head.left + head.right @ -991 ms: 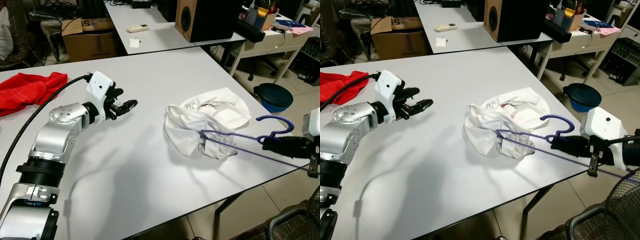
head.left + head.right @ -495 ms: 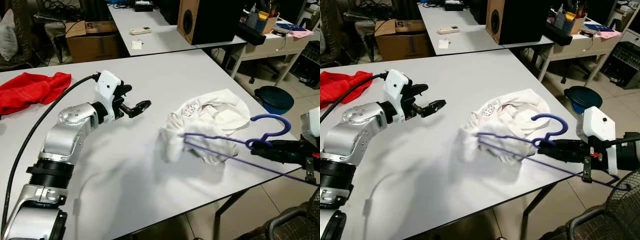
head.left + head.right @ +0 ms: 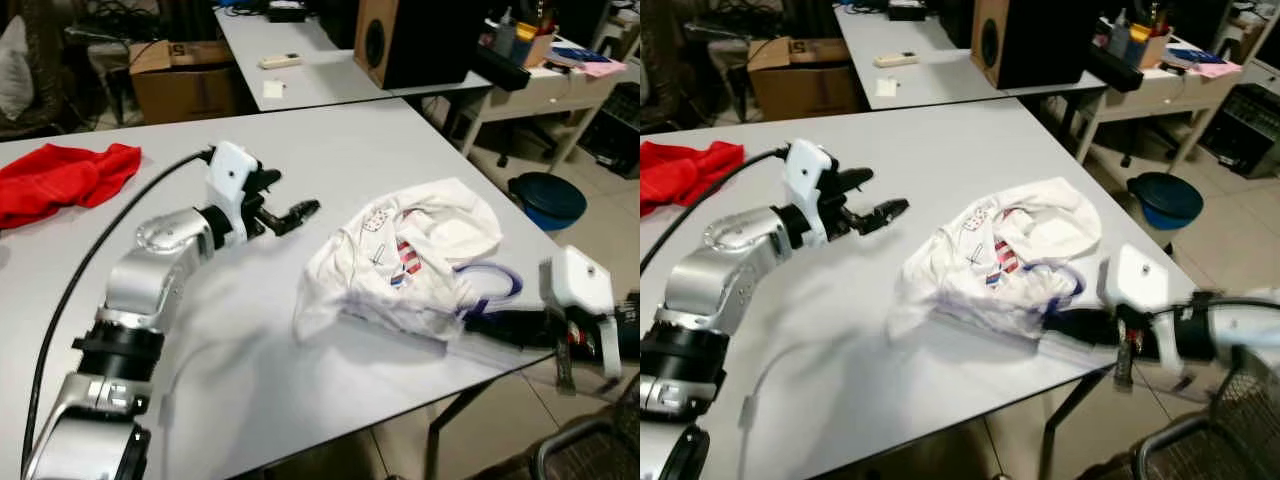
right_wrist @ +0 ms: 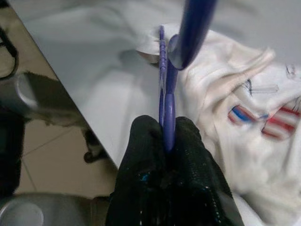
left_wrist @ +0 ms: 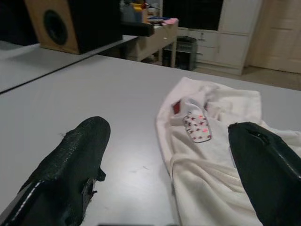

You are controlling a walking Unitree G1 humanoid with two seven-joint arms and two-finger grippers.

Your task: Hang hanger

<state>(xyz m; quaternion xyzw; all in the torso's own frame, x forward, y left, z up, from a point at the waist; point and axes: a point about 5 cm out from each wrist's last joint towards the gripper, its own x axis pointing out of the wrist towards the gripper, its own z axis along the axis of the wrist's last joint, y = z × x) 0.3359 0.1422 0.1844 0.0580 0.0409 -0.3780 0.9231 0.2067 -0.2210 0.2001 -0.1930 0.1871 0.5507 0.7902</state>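
right gripper (image 4: 165, 141) fingers clamp purple hanger (image 4: 165, 94) over white t-shirt (image 3: 400, 260), frame center-right; left gripper (image 5: 169, 155) wide apart. risk: shirt drags off counter (image 3: 330, 130) edge w/ hanger.

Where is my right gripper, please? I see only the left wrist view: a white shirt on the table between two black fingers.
Observer: The right gripper is at the table's near edge, beside the white shirt.
Operator: Does it hold something?
Observer: Yes, its fingers are shut on the purple hanger, just below the hook.
Operator: Is the hanger inside the shirt?
Observer: No; the hook sticks out, the rest lies over the cloth.
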